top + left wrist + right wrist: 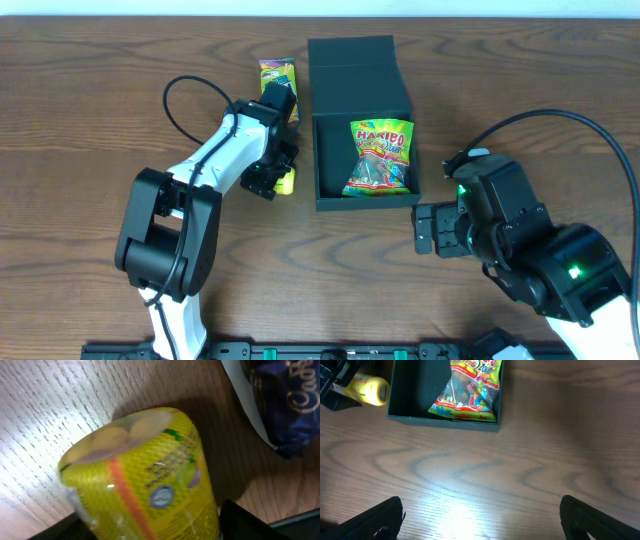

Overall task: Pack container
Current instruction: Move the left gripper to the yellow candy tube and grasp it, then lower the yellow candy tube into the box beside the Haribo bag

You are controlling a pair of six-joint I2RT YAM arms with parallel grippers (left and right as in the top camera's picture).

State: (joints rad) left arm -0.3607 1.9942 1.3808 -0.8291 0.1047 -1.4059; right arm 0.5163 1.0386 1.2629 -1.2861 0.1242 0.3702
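brown wood-grain table [80,120] bearing an open black container [350,75], a yellow packet [288,182] just beside its left wall, another snack packet [277,72] farther back.

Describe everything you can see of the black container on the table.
The container is a matte black, shallow, roughly square box that looks like cardboard. Its hinged lid is open, swung back on the far side. It sits on the wooden table, near its middle. A colourful gummy packet lies inside against the right wall; the left part is bare.
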